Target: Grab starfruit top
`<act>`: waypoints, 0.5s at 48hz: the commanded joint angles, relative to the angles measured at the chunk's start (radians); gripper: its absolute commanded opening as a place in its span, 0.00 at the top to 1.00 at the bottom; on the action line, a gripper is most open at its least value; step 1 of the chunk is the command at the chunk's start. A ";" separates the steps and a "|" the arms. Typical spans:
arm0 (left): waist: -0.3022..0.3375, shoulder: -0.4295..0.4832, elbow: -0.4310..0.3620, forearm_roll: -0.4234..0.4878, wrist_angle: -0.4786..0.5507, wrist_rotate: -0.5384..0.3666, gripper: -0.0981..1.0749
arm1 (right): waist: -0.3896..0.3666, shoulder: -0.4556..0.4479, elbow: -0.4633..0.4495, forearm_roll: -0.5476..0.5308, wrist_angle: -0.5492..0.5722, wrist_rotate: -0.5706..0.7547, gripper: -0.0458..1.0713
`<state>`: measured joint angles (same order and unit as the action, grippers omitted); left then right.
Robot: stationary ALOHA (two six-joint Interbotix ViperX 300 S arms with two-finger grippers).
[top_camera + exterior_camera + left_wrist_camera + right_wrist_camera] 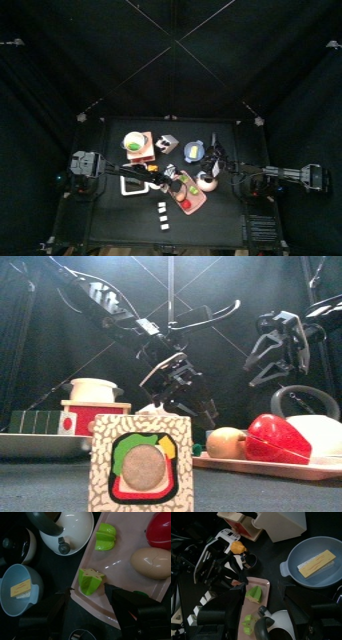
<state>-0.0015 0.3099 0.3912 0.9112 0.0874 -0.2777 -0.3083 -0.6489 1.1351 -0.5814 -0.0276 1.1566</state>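
Two green starfruit pieces lie on a pink tray [127, 552]. One starfruit piece [91, 580] with a star-shaped face lies near the tray's edge; the other starfruit piece [105, 537] lies further along. My left gripper [89, 593] is open, low over the tray, with its jaws either side of the star-faced piece and not closed on it. It also shows in the right wrist view [238, 579] above that piece [254, 593]. My right gripper [278, 371] is open and empty, raised above the table's right side.
On the tray lie a red pepper [160, 527] and a beige egg-like piece [153, 562]. A white pot [67, 529] and a blue bowl with a butter slab [20, 589] stand beside it. A sandwich-print box [140, 461] stands at the front.
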 commanded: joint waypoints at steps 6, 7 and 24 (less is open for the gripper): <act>0.006 0.003 -0.028 0.025 -0.006 0.002 0.14 | -0.006 -0.002 -0.003 0.000 -0.008 -0.003 0.17; 0.005 0.005 -0.029 0.029 -0.006 0.002 0.14 | -0.006 -0.002 -0.003 -0.002 -0.008 -0.003 0.17; 0.006 0.029 -0.051 0.072 -0.009 0.002 0.14 | -0.006 0.000 -0.003 -0.002 -0.008 -0.003 0.17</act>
<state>0.0015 0.3497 0.3682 0.9725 0.0828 -0.2761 -0.3129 -0.6473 1.1413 -0.5814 -0.0276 1.1566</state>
